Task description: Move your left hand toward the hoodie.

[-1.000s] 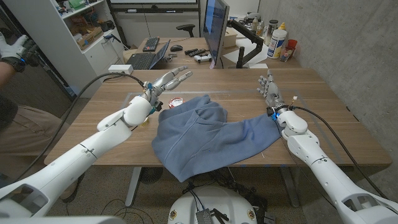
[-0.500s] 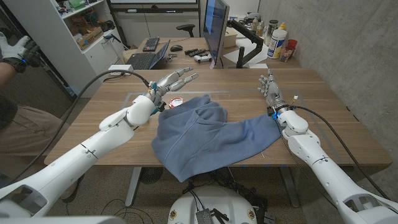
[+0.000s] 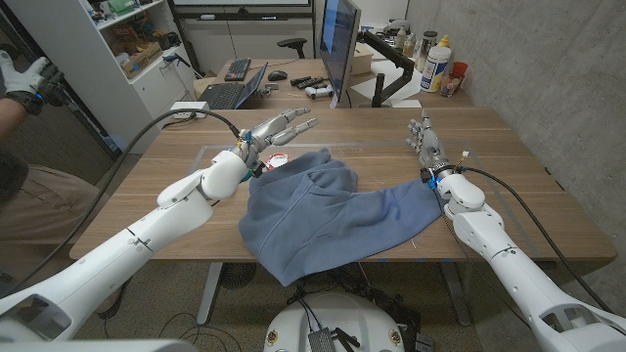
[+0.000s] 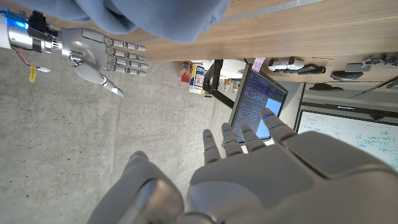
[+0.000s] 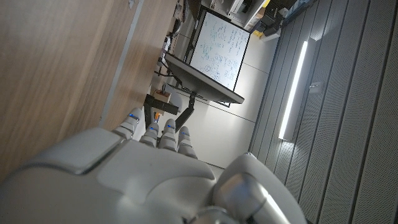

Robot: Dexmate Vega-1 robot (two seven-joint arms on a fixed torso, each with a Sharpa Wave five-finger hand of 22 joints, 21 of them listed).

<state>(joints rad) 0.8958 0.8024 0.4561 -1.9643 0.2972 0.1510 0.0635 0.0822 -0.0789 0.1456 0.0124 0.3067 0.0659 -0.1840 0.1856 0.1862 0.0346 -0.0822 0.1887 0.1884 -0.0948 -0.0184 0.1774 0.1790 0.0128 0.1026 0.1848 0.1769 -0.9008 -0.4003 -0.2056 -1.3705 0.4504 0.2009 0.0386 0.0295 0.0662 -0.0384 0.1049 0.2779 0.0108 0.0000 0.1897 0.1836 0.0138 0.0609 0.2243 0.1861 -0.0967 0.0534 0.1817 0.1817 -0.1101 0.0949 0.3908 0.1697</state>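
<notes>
Wooden desk (image 3: 528,186), far corners in view. Blue hoodie (image 3: 323,220) crumpled at centre, hanging over the 6 o'clock edge, lower part hidden. Left hand (image 3: 272,132) above the hoodie's 11 o'clock corner, fingers (image 3: 298,115) spread, empty. Right hand (image 3: 424,143) at 3 o'clock, fingers apart, empty. Small red-white item (image 3: 278,161) half hidden, unidentifiable.

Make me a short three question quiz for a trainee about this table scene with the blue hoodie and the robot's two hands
1. True or false: the left hand grips the hoodie.
2. Which hand is beside the hoodie's sleeve end? A) left B) right
3. Fill in: part of the hoodie hangs over the table's ____ edge.

Key: 1 false, its fingers are spread above the table, holding nothing. 2 B. 3 front, the robot's side.
</notes>
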